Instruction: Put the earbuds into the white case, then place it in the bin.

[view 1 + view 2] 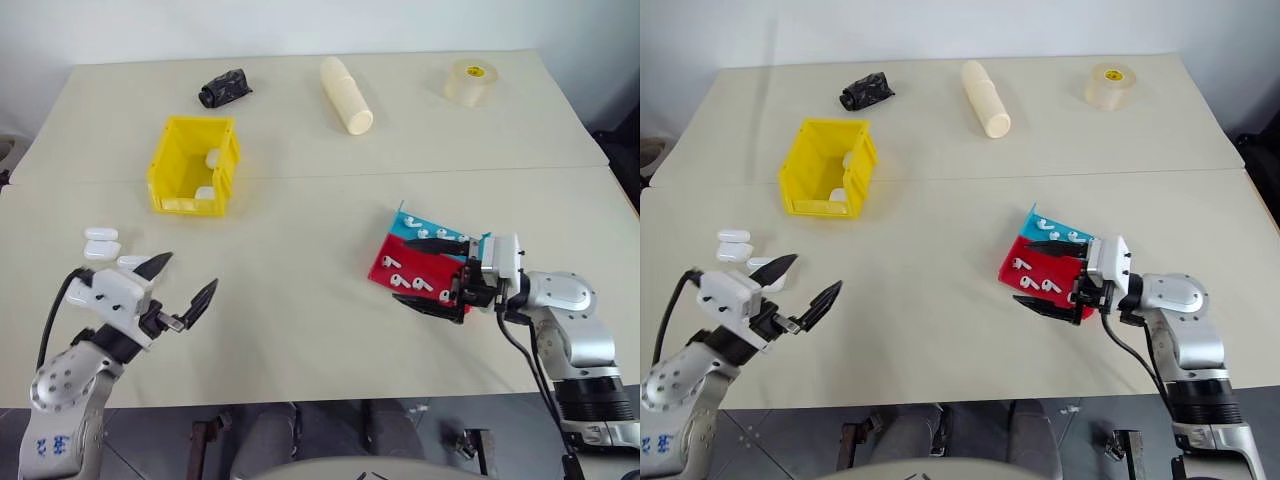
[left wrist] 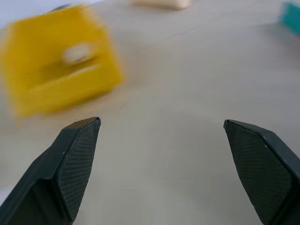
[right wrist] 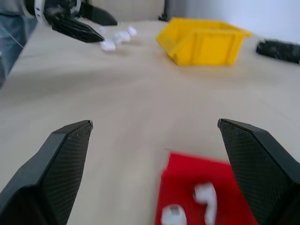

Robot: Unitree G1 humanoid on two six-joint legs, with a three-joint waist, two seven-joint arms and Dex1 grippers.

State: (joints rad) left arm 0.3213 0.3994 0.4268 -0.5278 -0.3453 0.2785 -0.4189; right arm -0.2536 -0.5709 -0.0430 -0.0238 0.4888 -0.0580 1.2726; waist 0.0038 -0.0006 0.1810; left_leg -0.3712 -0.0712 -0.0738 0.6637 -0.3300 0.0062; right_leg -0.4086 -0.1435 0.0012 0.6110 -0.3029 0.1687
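Left gripper [image 1: 184, 287] hovers over the near-left counter [image 1: 300, 200], jaws spread wide, nothing between them. Right gripper [image 1: 432, 274] sits at the near right, pointing left over the red-and-blue tray [image 1: 392, 268], jaws wide open, one finger along the tray's far side and one along its near edge, holding nothing.

Earbuds [image 1: 406, 281] lie loose in the tray: a few on the red part, a few on the blue part farther back. Right wrist view shows two of them on the red surface between the open fingers.

White cases [image 1: 102, 243], a small cluster, rest on the counter at the left edge, just beside the left gripper's far finger. Can't tell if lids are open.

Yellow bin [image 1: 168, 191] stands far-left of centre, well apart from both grippers, with a couple of white cases already inside.

Far side of the counter: black crumpled object [image 1: 224, 88], long cream cylinder [image 1: 346, 94], roll of clear tape [image 1: 470, 81] to the right.
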